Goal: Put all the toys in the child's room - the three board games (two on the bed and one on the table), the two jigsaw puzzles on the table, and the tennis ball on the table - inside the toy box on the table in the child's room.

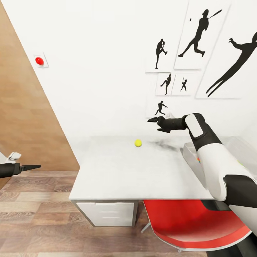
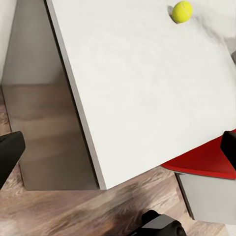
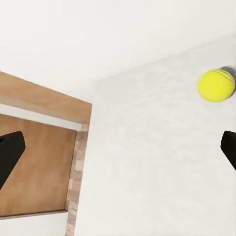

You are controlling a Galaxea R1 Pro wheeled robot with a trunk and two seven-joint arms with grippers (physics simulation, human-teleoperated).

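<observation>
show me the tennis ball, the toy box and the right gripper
tennis ball (image 1: 138, 143), head view, middle of the ball
toy box (image 1: 188, 154), head view, its near grey wall beside the right arm
right gripper (image 1: 152, 121), head view, between its fingertips

1. We see a white wall (image 1: 100, 71) hung with black silhouette prints (image 1: 200, 34).
2. We spot a red button (image 1: 39, 61) beside a wooden panel (image 1: 25, 117).
3. Wood-plank floor (image 1: 35, 221), red chair (image 1: 192, 225), white drawer unit (image 1: 107, 213).

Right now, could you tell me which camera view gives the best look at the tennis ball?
The right wrist view: the tennis ball is largest there, seam visible, resting on the table. The head view shows it small, near the table's back edge, left of the right gripper. The left wrist view shows it small, near the frame edge.
</observation>
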